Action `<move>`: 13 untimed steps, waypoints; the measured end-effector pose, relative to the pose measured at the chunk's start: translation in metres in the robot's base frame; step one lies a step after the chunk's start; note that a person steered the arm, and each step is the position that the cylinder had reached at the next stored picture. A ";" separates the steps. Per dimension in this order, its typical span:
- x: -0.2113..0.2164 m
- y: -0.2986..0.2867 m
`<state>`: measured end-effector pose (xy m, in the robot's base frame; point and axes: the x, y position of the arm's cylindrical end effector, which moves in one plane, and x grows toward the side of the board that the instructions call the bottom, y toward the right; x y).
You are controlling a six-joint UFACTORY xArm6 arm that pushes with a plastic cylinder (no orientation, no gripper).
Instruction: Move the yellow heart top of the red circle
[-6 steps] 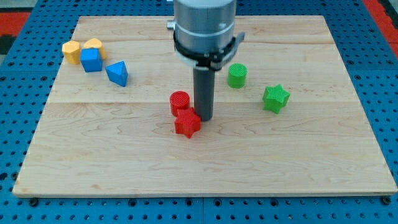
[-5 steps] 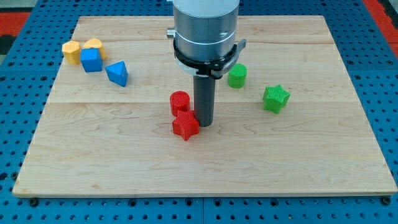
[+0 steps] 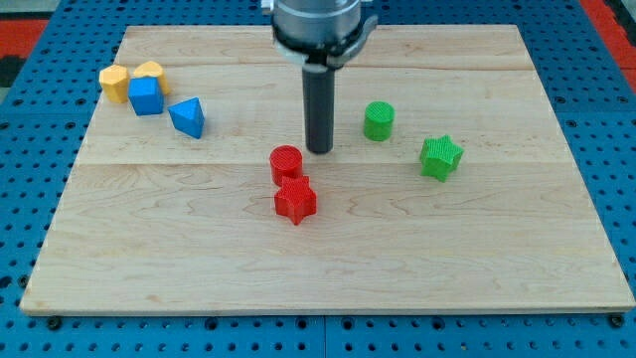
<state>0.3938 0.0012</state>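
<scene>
The yellow heart [image 3: 150, 72] lies at the board's upper left, touching the blue cube [image 3: 145, 96]. The red circle [image 3: 286, 163] stands near the board's middle, with the red star [image 3: 296, 201] touching it just below. My tip [image 3: 319, 149] is just right of and slightly above the red circle, a small gap between them, far to the right of the yellow heart.
A yellow hexagon [image 3: 114, 83] sits left of the heart. A blue triangle [image 3: 188, 117] lies right of the blue cube. A green cylinder [image 3: 379, 120] and a green star [image 3: 440, 157] lie at the right. The wooden board [image 3: 328, 268] ends on a blue pegboard.
My tip has moved toward the view's top, away from the red star, to beside the red circle. The red star was nudged slightly left beforehand.
</scene>
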 end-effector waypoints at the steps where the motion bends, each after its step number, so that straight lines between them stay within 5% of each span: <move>1: -0.086 -0.009; 2: -0.168 -0.094; 3: -0.174 -0.240; 4: -0.151 -0.301; 8: -0.050 -0.297; 9: -0.091 -0.280; 11: -0.079 -0.170; 13: -0.074 -0.126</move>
<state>0.3201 -0.1249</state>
